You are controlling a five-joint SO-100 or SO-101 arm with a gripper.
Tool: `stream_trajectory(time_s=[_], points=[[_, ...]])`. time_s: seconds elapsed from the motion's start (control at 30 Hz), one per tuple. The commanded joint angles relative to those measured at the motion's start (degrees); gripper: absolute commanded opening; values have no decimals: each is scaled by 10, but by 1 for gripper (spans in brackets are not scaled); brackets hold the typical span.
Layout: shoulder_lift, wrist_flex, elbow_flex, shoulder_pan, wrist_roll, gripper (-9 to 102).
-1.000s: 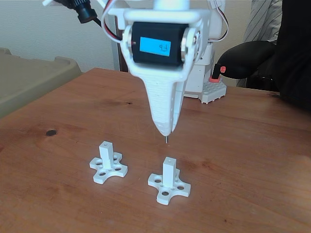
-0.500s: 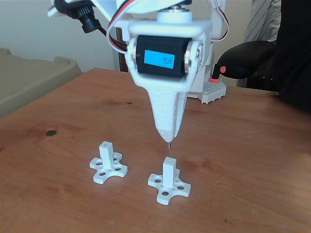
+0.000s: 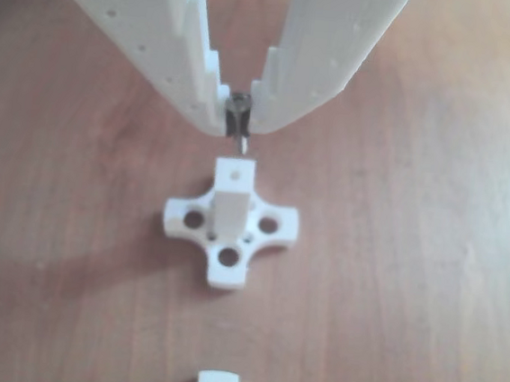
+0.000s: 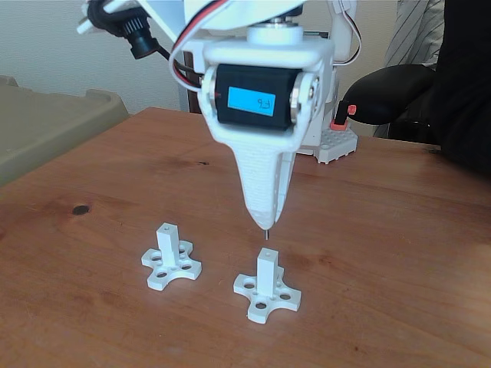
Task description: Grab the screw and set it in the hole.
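Note:
My white gripper (image 4: pixel 265 222) points straight down and is shut on the screw (image 4: pixel 266 233), whose thin silver tip pokes out below the fingertips. In the other view the gripper (image 3: pixel 238 117) pinches the screw (image 3: pixel 237 128) between its stepped fingers. Right under it stands a white post (image 4: pixel 266 270) on a cross-shaped base. The hole (image 3: pixel 238 165) is a tiny dark dot in the post's square top face, also seen as the hole (image 4: pixel 267 254) in the fixed view. The screw tip hangs a short way above the post top, apart from it.
A second white post (image 4: pixel 168 244) on a cross base stands to the left in the fixed view. A dark knot (image 4: pixel 80 209) marks the wooden table. Behind are the arm's base block (image 4: pixel 336 143), a black sleeve (image 4: pixel 387 92), and a beige bin (image 4: pixel 54 126) at left.
The gripper has come down with the screw, so its tip now hangs close over the right post's top.

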Motion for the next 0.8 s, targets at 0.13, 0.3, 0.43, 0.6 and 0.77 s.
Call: stream_trajectory(time_s=[0.13,0.3,0.43,0.6,0.77], points=[[45,-10,-1,-10,0,-4],[41,-17,4,-12,1,-4],[40,-18,4,-13,1,-4],[33,-19,4,-11,-2,-4],[29,-23,8,-7,-4,-4]])
